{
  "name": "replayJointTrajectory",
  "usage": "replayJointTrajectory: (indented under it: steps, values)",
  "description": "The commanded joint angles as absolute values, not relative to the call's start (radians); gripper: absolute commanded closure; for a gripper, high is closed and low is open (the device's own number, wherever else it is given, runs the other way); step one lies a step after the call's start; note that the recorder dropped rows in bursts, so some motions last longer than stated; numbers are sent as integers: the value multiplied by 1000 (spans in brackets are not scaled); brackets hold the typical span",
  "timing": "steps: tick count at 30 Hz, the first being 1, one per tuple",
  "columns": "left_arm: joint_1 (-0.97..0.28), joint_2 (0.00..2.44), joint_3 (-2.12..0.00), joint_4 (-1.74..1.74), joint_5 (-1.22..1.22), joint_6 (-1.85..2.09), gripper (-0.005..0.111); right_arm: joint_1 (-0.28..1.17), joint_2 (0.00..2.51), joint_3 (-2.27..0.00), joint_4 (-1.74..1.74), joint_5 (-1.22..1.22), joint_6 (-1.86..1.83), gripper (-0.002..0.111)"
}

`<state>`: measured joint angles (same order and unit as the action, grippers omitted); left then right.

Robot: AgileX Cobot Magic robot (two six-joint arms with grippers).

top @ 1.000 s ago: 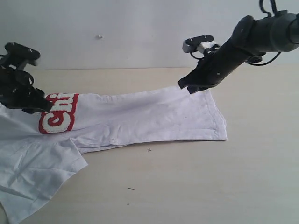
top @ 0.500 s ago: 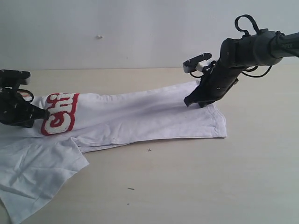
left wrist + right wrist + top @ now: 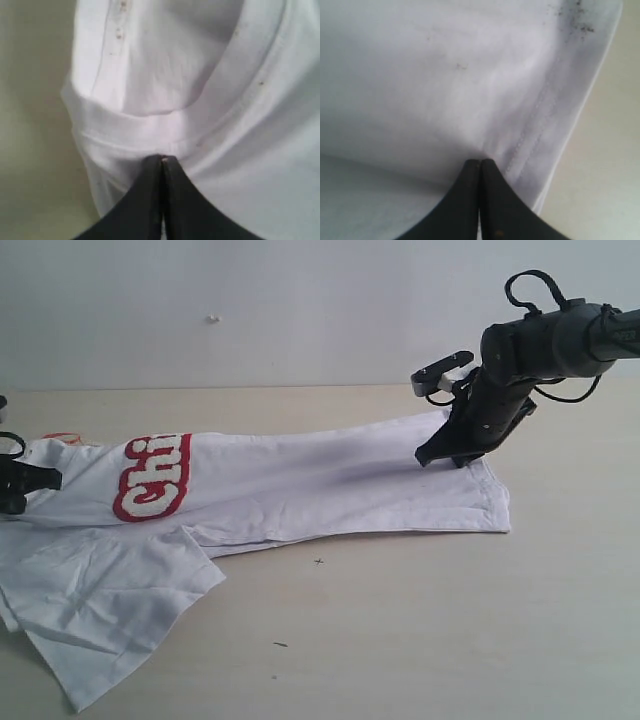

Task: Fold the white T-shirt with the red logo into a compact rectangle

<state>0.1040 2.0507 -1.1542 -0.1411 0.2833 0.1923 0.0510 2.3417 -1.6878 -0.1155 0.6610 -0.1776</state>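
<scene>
Here the white T-shirt point(image 3: 320, 480) lies stretched lengthwise across the tan table point(image 3: 450, 620), one sleeve spread toward the front, the red logo point(image 3: 152, 476) partly showing near its left end. The left gripper point(image 3: 161, 161) pinches a seamed band of the cloth, fingers pressed together. The right gripper point(image 3: 480, 163) is likewise clamped on the stitched hem at the opposite end.
</scene>
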Motion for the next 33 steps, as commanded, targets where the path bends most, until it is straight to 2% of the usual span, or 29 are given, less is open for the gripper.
replayJointTrajectory:
  steps: [1,7,14,18,25,33]
  values:
    - [50,1955,-1155,-142,170,207,107,33,2375,-1673,-155,734,-191,108]
    - [-103,1954,-1173,-142,105,255,107,35,2374,-1673,-155,724,-199,108]
    - [-271,2103,-1282,-142,216,390,107,35,2374,-1673,-155,724,-199,108]
    - [-256,2188,-1377,-144,278,330,107,35,2374,-1673,-155,724,-199,108]
    - [-196,2273,-1492,-144,239,278,107,35,2374,-1673,-151,727,-199,108]
    - [-177,2277,-1514,-144,222,252,107,35,2374,-1673,-151,731,-201,108]
